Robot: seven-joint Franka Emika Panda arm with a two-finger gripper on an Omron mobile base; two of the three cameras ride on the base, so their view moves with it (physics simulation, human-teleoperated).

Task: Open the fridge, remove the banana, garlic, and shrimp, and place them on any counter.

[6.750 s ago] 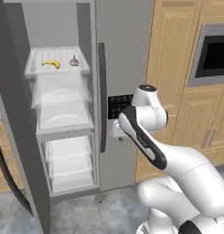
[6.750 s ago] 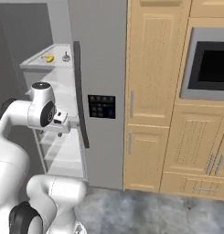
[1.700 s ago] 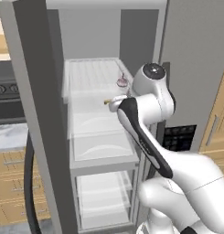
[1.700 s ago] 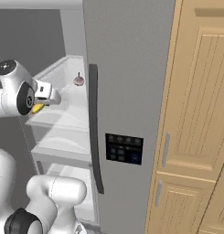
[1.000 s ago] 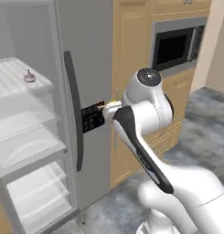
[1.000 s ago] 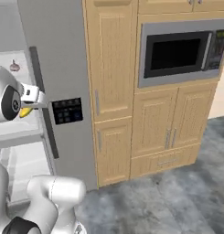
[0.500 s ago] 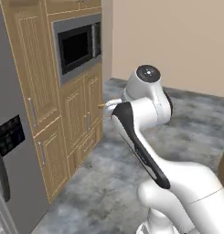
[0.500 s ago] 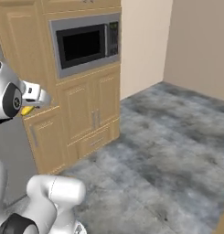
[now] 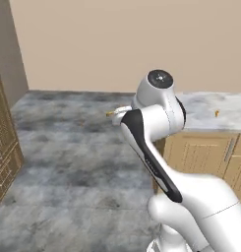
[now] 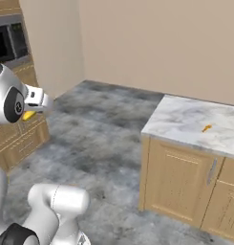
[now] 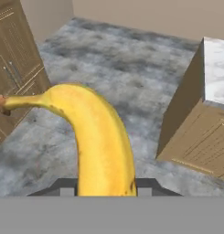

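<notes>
Claw clamped on banana, carried aloft. Base has swung from fridge side; counter now ahead-right of claw, shrimp already on it. Banana drop-off likely next.

yellow banana held between fingers, stem outward; tiny orange shrimp lying on marble counter.

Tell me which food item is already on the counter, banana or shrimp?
The shrimp: the tiny orange piece lying on the marble counter. The yellow banana is clamped in the gripper, off the counter.
</notes>
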